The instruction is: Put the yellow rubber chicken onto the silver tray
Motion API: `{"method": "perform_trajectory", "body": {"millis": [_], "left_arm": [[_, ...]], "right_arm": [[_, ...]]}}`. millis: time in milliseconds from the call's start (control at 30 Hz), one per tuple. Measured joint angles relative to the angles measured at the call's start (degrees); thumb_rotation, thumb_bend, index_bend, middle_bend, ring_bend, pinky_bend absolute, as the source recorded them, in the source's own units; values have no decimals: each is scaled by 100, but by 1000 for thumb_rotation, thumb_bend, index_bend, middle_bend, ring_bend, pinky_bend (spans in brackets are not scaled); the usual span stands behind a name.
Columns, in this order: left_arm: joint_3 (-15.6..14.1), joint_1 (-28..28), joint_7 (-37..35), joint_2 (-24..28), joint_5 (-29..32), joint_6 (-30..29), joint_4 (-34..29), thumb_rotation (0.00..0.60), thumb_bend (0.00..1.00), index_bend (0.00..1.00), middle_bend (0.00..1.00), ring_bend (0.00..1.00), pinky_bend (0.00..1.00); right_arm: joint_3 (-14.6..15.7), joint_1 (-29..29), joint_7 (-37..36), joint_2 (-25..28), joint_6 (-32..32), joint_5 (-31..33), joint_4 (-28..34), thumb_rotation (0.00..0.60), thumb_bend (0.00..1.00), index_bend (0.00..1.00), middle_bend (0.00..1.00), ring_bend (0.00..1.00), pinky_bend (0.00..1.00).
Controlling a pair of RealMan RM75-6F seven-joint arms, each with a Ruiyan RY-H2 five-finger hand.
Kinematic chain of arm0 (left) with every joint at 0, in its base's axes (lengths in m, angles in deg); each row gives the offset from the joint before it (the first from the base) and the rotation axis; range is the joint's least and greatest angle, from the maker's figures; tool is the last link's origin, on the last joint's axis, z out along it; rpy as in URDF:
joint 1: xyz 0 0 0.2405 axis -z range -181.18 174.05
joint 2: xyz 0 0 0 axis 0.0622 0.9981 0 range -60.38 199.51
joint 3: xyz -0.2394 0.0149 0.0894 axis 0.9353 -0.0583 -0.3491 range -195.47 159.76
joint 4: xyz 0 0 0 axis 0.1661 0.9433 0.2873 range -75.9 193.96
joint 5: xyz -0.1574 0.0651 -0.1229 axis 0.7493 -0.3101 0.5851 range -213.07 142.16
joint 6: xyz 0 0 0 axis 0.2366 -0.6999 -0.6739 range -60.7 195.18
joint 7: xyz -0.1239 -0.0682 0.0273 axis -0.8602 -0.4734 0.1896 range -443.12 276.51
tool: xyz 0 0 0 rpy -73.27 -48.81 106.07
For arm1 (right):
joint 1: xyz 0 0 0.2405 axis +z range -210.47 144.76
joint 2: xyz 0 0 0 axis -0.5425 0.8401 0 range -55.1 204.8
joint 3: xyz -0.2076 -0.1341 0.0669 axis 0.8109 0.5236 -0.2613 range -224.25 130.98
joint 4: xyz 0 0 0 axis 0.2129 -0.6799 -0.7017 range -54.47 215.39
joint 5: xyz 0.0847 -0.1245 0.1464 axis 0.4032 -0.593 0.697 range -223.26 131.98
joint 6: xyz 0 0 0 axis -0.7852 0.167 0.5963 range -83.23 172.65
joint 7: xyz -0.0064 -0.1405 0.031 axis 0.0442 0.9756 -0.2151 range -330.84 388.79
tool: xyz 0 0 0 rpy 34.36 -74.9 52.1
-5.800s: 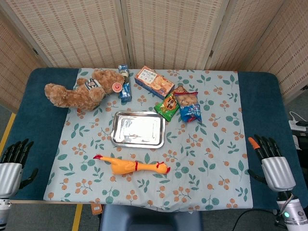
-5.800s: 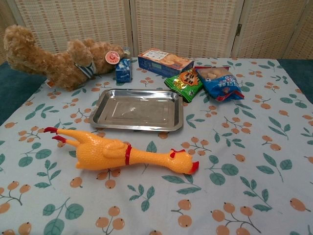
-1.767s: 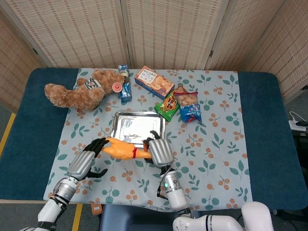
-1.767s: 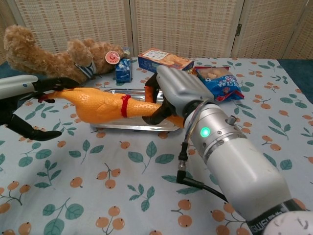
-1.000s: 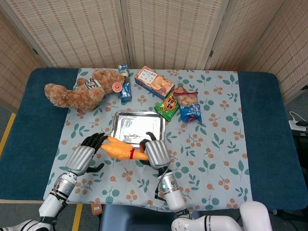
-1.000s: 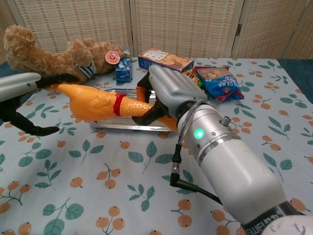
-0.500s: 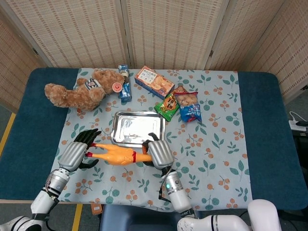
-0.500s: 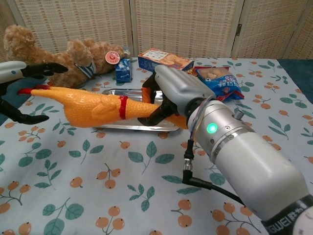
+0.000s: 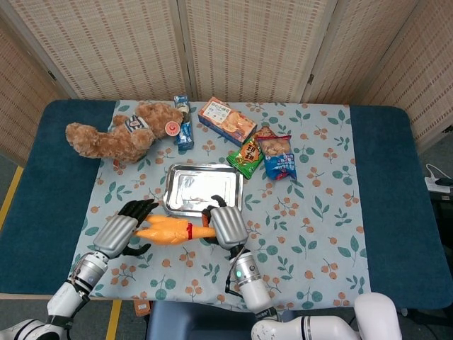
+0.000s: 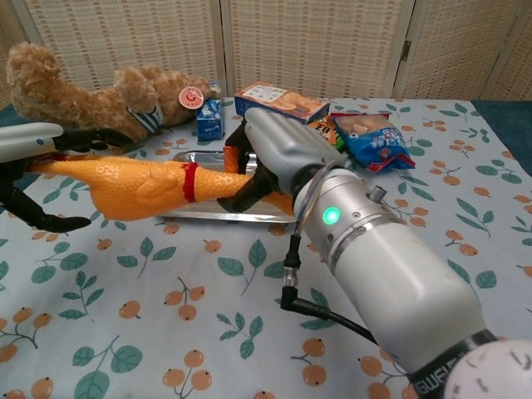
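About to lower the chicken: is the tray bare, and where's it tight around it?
The silver tray is bare inside. Open cloth lies right of it, below the blue snack bag. It is crowded at the tray's far right corner, where the green snack bag sits, and along its near edge, where the right hand holds the yellow rubber chicken and the left hand is open around its legs.

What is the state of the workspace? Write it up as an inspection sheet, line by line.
Surface: table under a floral cloth, blue at both ends.
Job's things: yellow rubber chicken held off the cloth, near edge of the silver tray; tray empty.
Clutter: teddy bear, blue carton, biscuit box, green snack bag, blue snack bag, all behind the tray.
Hands: right hand grips the chicken's neck; left hand is open around its leg end.
Cables: black lead on the right forearm.
Surroundings: woven folding screens.
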Motion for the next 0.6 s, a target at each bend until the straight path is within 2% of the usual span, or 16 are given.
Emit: {"method": "perform_trajectory", "body": {"millis": [100, 167, 233, 267, 333, 400, 500, 600], "left_arm": [[20, 77, 143, -74, 121, 64, -73, 600, 290, 0, 0, 0, 66], [46, 97, 270, -164, 156, 11, -93, 600, 291, 0, 0, 6, 131], [75, 94, 377, -280, 155, -137, -91, 600, 299, 43, 60, 78, 241], [87, 89, 409, -339, 150, -217, -88, 600, 310, 122, 145, 157, 307], [123, 62, 456, -476, 147, -408, -83, 600, 355, 349, 367, 343, 441], [156, 27, 447, -604, 155, -549, -77, 600, 433, 543, 561, 516, 617], [199, -23, 297, -729, 168, -647, -48, 600, 579, 721, 732, 670, 794], [226, -70, 72, -821, 133, -722, 21, 600, 721, 849, 825, 748, 865]], "right_arm": [[-30, 82, 13, -186, 27, 9, -148, 600, 244, 888, 560, 568, 668], [-31, 117, -2, -278, 49, -1, -223, 600, 244, 889, 561, 575, 668], [-24, 129, -40, -325, 75, -31, -263, 600, 244, 889, 561, 575, 668], [-14, 130, -55, -341, 95, -52, -281, 600, 244, 889, 561, 575, 668], [-4, 125, -70, -352, 118, -73, -295, 600, 244, 889, 561, 575, 668], [-2, 116, -63, -346, 128, -71, -290, 600, 244, 889, 561, 575, 668], [13, 95, -38, -326, 144, -65, -278, 600, 244, 888, 561, 575, 668], [14, 74, -17, -299, 156, -45, -262, 600, 244, 888, 561, 575, 668]]}}
